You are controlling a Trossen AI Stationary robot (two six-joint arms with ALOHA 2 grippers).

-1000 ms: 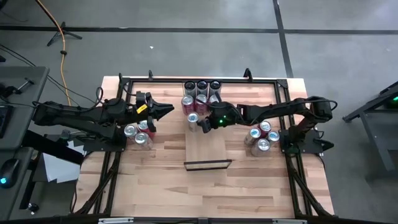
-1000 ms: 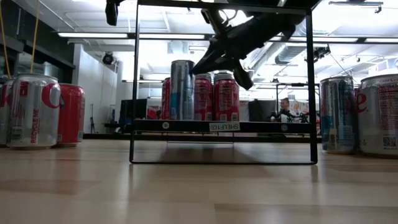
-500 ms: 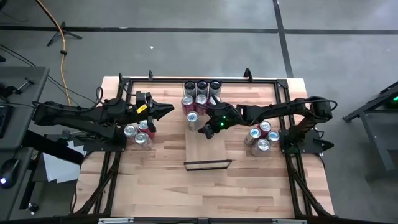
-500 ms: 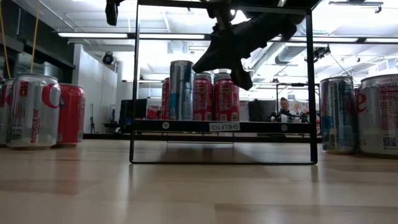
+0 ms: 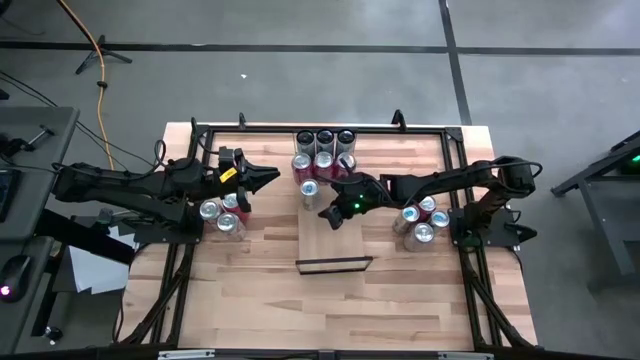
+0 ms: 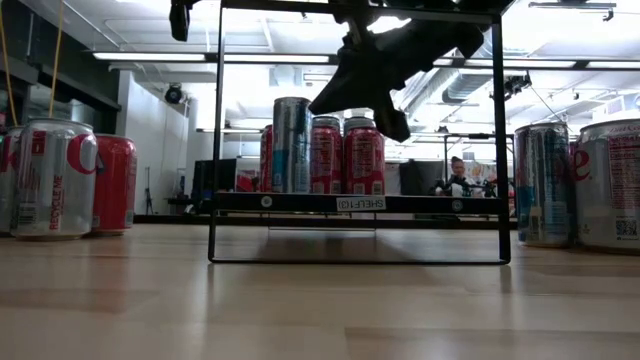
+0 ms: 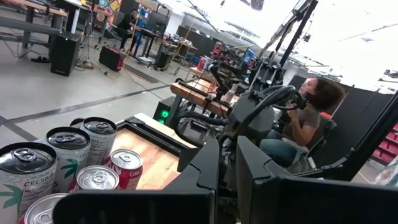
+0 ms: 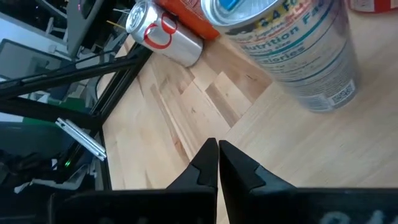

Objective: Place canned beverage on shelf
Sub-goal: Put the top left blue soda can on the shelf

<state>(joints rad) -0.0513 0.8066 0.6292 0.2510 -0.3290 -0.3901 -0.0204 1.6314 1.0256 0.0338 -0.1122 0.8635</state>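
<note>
Over the last second the right gripper has drawn back from the blue-topped can standing at the far end of the shelf. It now hangs a little lower in the high view, above bare pale board, with its fingers closed on nothing. That reads as a placement just finished: the can stands upright on the board, free of the gripper, and the arm is clearing out.

At centre left of the high view the left gripper waits unmoved, fingers pressed together and empty, pointing toward the middle. A cluster of silver and red cans stands just below it.

At upper centre, more cans stand packed in rows behind the placed one, so that end of the shelf is crowded and any return there risks a knock. Below the right gripper the board lies bare down to its thin black lip, which marks the near edge; that stretch is the open room.

At centre right, another cluster of cans stands under the right arm's forearm, near its base, likely the source for the next pick. The black frame borders the table.
</note>
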